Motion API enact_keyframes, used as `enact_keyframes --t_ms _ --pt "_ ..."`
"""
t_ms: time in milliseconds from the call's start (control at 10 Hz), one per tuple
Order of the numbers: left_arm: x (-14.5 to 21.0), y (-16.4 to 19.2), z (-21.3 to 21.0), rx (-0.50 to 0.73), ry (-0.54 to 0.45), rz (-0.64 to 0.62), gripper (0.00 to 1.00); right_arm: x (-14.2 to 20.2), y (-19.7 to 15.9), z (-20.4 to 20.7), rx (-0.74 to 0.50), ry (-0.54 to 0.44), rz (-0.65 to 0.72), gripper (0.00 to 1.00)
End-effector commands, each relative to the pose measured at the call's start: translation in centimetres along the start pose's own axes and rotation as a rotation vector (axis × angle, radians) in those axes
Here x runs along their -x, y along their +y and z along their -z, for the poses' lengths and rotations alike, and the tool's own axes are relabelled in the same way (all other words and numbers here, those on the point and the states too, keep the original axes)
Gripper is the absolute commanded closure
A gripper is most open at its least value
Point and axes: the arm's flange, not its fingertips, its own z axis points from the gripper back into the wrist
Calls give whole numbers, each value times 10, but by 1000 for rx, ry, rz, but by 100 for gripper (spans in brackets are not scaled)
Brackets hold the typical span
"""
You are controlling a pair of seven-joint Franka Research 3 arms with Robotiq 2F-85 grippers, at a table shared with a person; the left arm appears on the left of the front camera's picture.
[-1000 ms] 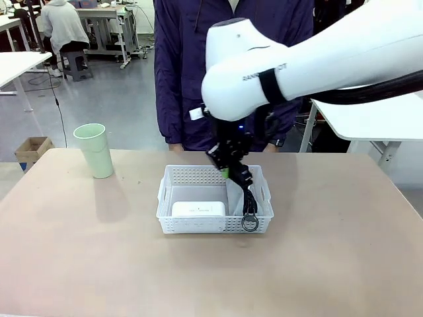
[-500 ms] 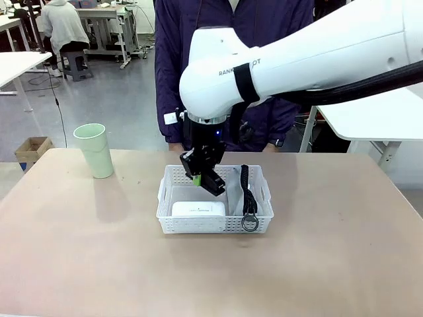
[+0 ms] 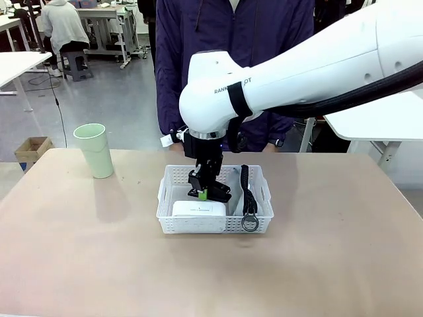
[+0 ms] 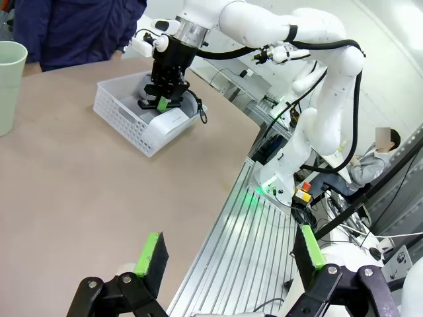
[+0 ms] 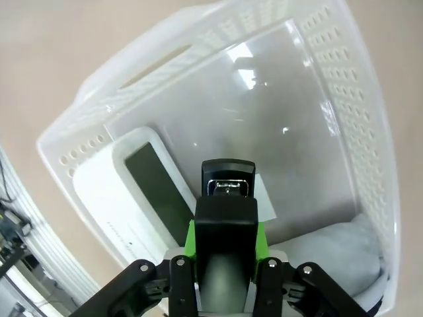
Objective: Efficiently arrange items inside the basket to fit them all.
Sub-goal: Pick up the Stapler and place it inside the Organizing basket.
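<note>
The white basket (image 3: 198, 224) sits mid-table and holds the white rounded box (image 3: 198, 209) at its front left. The grey pouch (image 3: 234, 191) lies along the basket's right side, its black strap and ring (image 3: 249, 223) hanging over the front rim. My right gripper (image 3: 205, 191) hangs inside the basket just behind the box, shut on the black stapler (image 5: 227, 218). The stapler is held roughly level behind the box (image 5: 125, 191). The pale green cup (image 3: 94, 150) stands upright at the far left. My left gripper (image 4: 231, 247) is open and holds nothing, well away from the basket (image 4: 122, 115).
A person in a dark jacket (image 3: 231, 39) stands at the far edge behind the basket. The table edge and a metal rail frame (image 4: 244, 238) lie below my left gripper. Bare tabletop (image 3: 198, 277) spreads in front of the basket.
My right gripper carried the stapler from above the pouch side leftward and down, to just behind the white box. The left arm stayed still.
</note>
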Motion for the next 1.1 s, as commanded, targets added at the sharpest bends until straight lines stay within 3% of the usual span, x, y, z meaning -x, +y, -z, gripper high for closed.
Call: enact_keyframes --t_ms 0,500,800,1000 --pt "-2 -2 2 9 -23 24 0 -2 -11 1 15 8 -48 100" --pt "-2 -2 2 9 -23 24 0 -10 -28 14 -57 -46 -138 100" --pt "-2 -2 2 9 -23 24 0 -11 -33 19 -109 -136 -193 100" --pt "-2 -2 2 9 -23 24 0 -9 -42 24 -115 -206 -159 100"
